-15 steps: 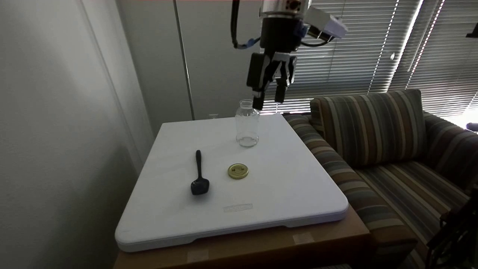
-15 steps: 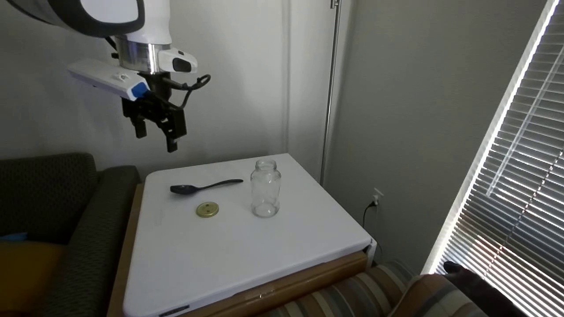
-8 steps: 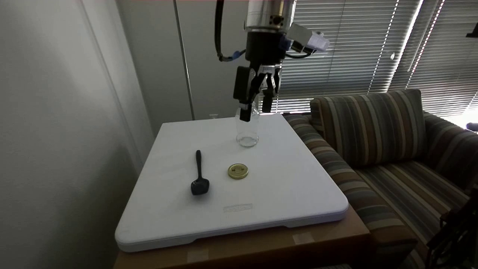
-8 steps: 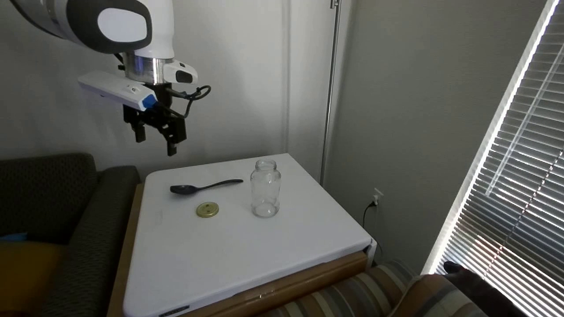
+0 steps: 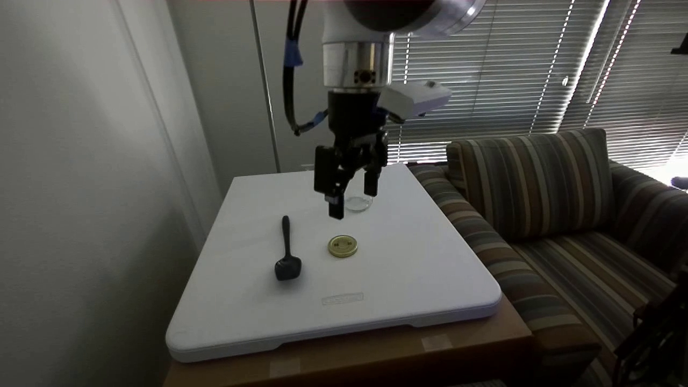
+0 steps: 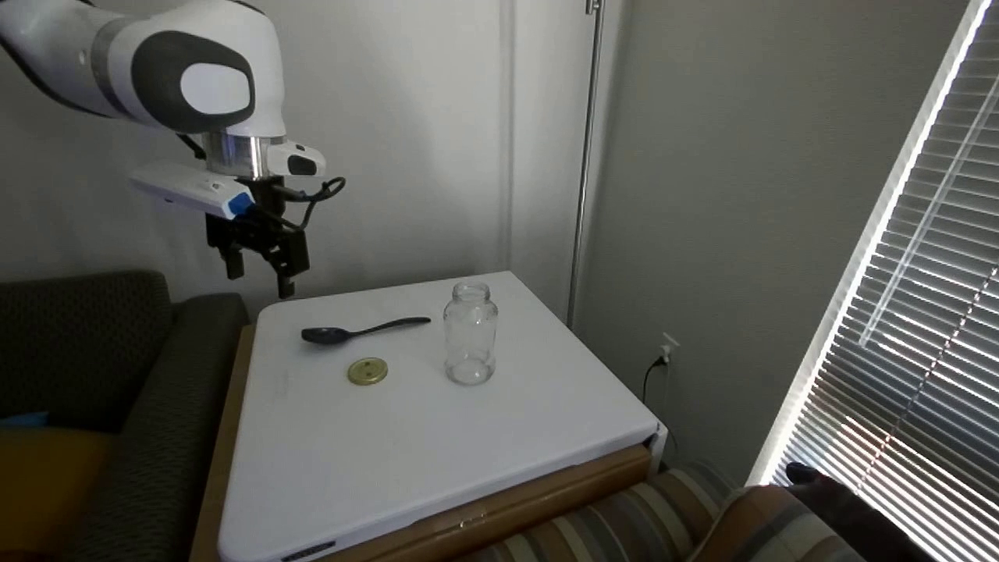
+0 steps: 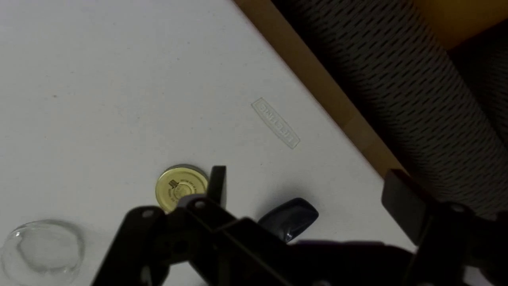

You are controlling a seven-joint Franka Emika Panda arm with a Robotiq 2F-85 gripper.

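Lid (image 6: 367,371) beside spoon (image 6: 343,336) (on table (image 6: 375,453)); jar (image 6: 471,336) near.

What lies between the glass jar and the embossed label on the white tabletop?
The gold lid: in an exterior view it sits between the base of the glass jar and the embossed label; the wrist view agrees.

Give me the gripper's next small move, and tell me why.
I'd probably ease the open gripper down a little toward the black spoon: the gripper holds nothing and hangs above the white table, and the wrist view shows part of that spoon in the gap between the fingers, with the gold lid off to one side.
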